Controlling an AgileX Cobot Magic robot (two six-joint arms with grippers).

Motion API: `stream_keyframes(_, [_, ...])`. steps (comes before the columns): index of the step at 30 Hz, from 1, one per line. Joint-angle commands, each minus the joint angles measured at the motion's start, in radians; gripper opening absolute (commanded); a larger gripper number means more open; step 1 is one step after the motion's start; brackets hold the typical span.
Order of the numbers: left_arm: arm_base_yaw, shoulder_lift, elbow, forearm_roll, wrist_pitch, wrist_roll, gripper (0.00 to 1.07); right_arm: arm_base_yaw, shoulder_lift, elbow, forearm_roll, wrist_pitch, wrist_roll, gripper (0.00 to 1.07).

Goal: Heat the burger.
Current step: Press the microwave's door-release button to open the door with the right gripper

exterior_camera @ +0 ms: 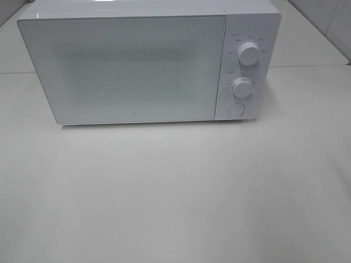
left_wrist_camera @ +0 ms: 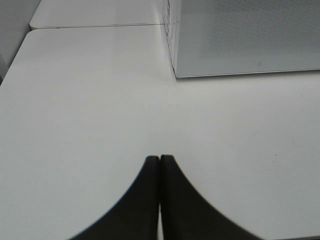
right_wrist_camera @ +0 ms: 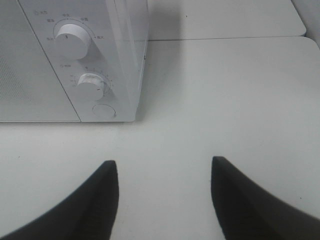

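A white microwave point(exterior_camera: 142, 66) stands at the back of the table with its door shut. The burger is out of view in every frame. Neither gripper shows in the exterior high view. In the left wrist view my left gripper point(left_wrist_camera: 160, 159) is shut, its two dark fingers pressed together above bare table, with the microwave's front corner point(left_wrist_camera: 176, 74) ahead. My right gripper point(right_wrist_camera: 164, 162) is open with nothing between its fingers, hovering over the table in front of the microwave's control panel point(right_wrist_camera: 87, 75).
The control panel carries two round knobs point(exterior_camera: 249, 53) point(exterior_camera: 242, 86) and a round button point(exterior_camera: 236, 109). The white table point(exterior_camera: 175, 192) spreads in front of the microwave. A seam between tabletops point(right_wrist_camera: 225, 37) runs behind it.
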Motion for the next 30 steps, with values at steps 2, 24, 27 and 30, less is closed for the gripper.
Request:
stream_keyframes(2, [0.001, -0.02, 0.004, 0.001, -0.016, -0.006, 0.0, -0.002, 0.147, 0.004, -0.008, -0.169, -0.017, 0.52])
stream_keyframes(24, [0.001, -0.02, 0.004, 0.001, -0.016, -0.006, 0.0, -0.002, 0.681, 0.003, -0.009, -0.763, -0.013, 0.16])
stream_keyframes(27, [0.001, -0.02, 0.004, 0.001, -0.016, -0.006, 0.0, -0.002, 0.733, 0.003, -0.012, -0.833, -0.013, 0.1])
stream_keyframes(30, [0.001, -0.02, 0.004, 0.001, -0.016, -0.006, 0.0, -0.002, 0.794, 0.001, -0.036, -0.908, -0.012, 0.0])
